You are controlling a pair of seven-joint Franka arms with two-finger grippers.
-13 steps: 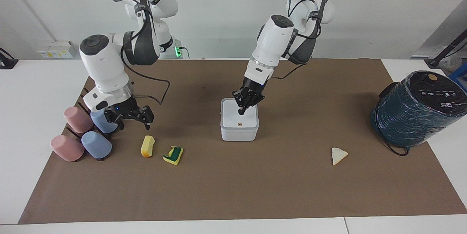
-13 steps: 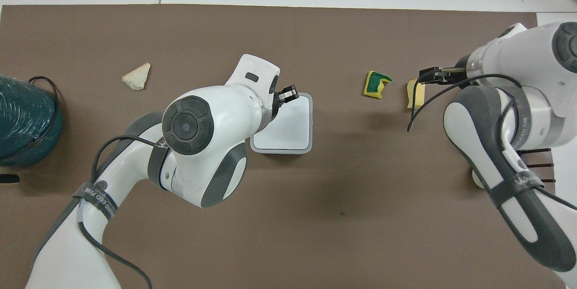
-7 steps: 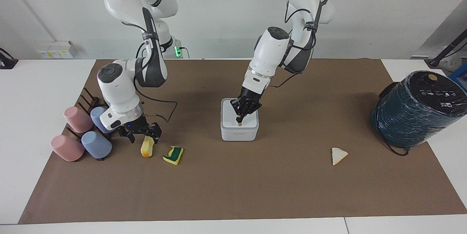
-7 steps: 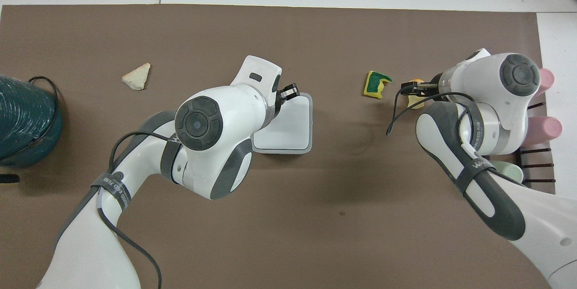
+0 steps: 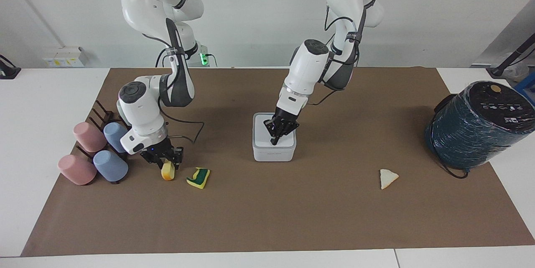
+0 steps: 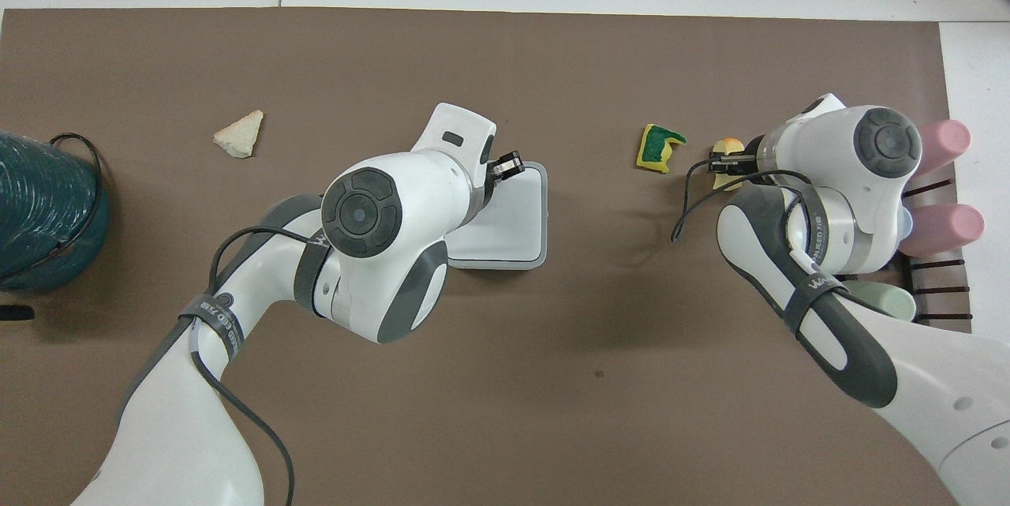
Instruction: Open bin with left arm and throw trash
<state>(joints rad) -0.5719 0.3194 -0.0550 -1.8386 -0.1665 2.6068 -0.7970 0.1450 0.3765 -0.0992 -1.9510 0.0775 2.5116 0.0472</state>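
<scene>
Two jobs are running at once. At mid-table the bin point(image 5: 273, 142) is sitting with its lid down, and the left gripper point(image 5: 274, 142), clenched, has dropped from above the lid to press the button, now hidden under its tip. Toward the right arm's end, the right gripper point(image 5: 166, 167) has come down over the yellow sponge point(image 5: 168, 173) and is closing on it; whether it grips yet, I cannot tell. The green sponge point(image 5: 199, 177) and white scrap point(image 5: 388, 178) are lying untouched.
</scene>
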